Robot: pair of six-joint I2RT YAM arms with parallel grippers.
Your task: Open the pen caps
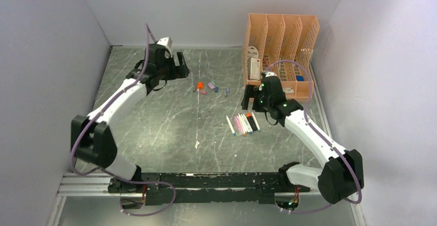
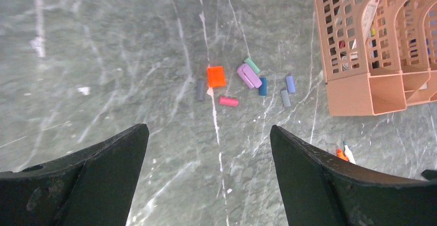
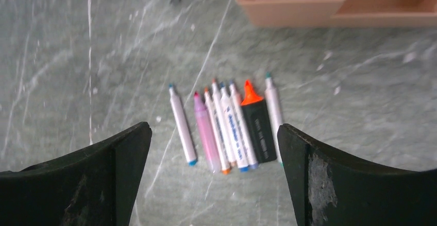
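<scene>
Several loose pen caps lie in a cluster on the table (image 1: pixel 208 87). In the left wrist view they are an orange cap (image 2: pixel 216 76), a lilac one (image 2: pixel 249 75), plus green, blue, grey and pink ones. The pens (image 1: pixel 242 124) lie side by side. In the right wrist view they are white barrels, a pink pen (image 3: pixel 206 131) and a stubby black pen (image 3: pixel 258 131) with a bare orange tip. My left gripper (image 2: pixel 207 131) is open and empty, above and short of the caps. My right gripper (image 3: pixel 214 129) is open and empty above the pens' near ends.
A peach mesh file organiser (image 1: pixel 281 51) stands at the back right, close behind the right gripper (image 1: pixel 251 101); it also shows in the left wrist view (image 2: pixel 360 56) and the right wrist view (image 3: pixel 293 4). The left gripper (image 1: pixel 180 65) is at the back left.
</scene>
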